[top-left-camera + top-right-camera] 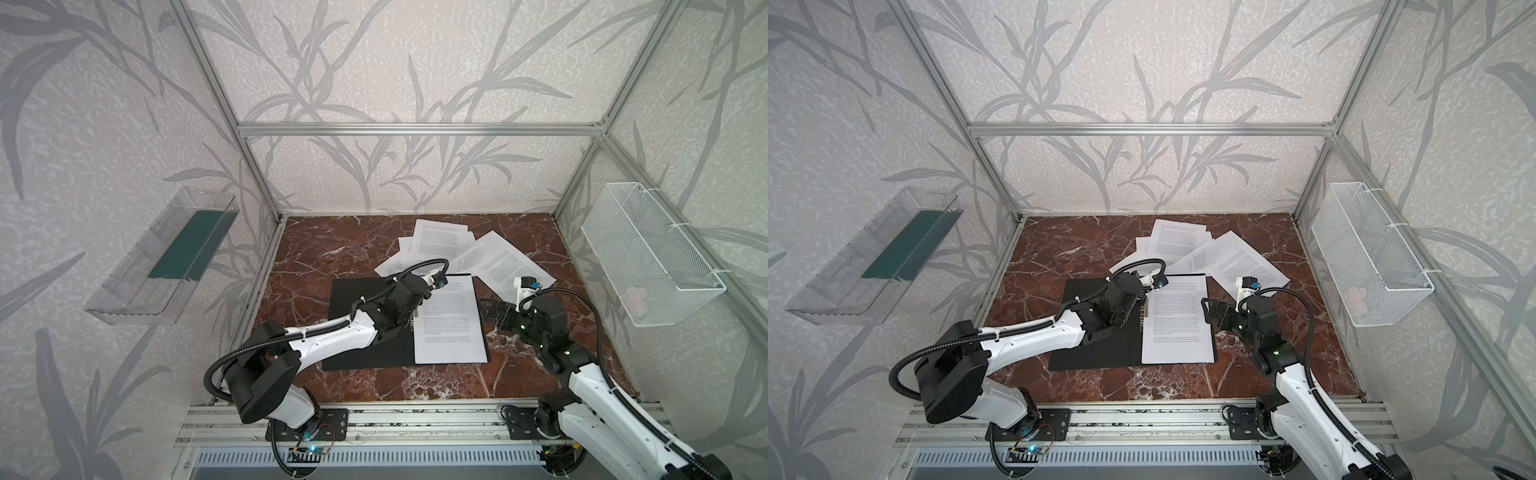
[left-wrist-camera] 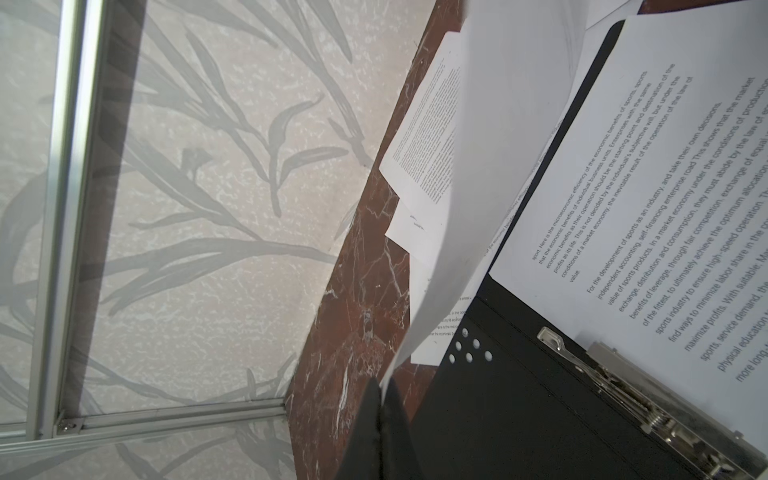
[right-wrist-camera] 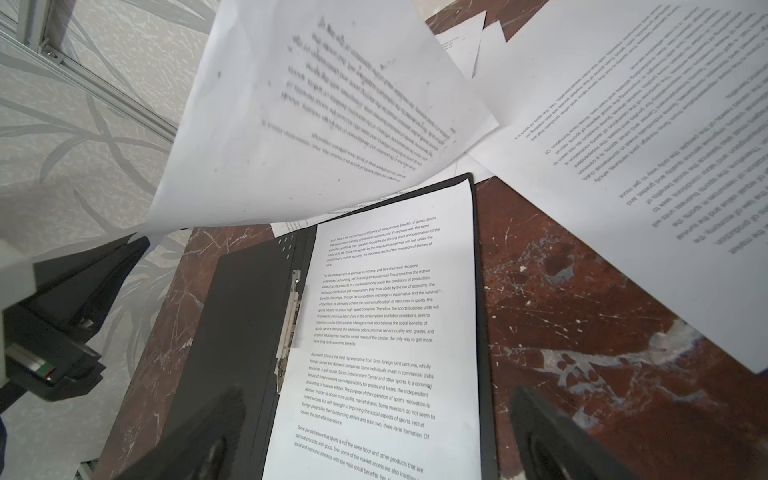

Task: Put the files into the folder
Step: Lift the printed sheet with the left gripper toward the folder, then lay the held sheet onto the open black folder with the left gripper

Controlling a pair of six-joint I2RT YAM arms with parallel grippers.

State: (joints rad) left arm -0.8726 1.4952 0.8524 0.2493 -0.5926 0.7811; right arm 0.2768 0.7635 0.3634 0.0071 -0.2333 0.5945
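The folder lies open on the marble table with its black inside up and the metal spine clip showing. One printed file lies flat on its right half. My left gripper hangs near the top of the spine, shut on the corner of another file, which hangs lifted and curved in the air. My right gripper stands open over the folder's right edge and holds nothing.
Several loose files lie overlapping behind and to the right of the folder. A clear plastic tray hangs on the left wall and a white wire basket on the right wall. Aluminium posts frame the table.
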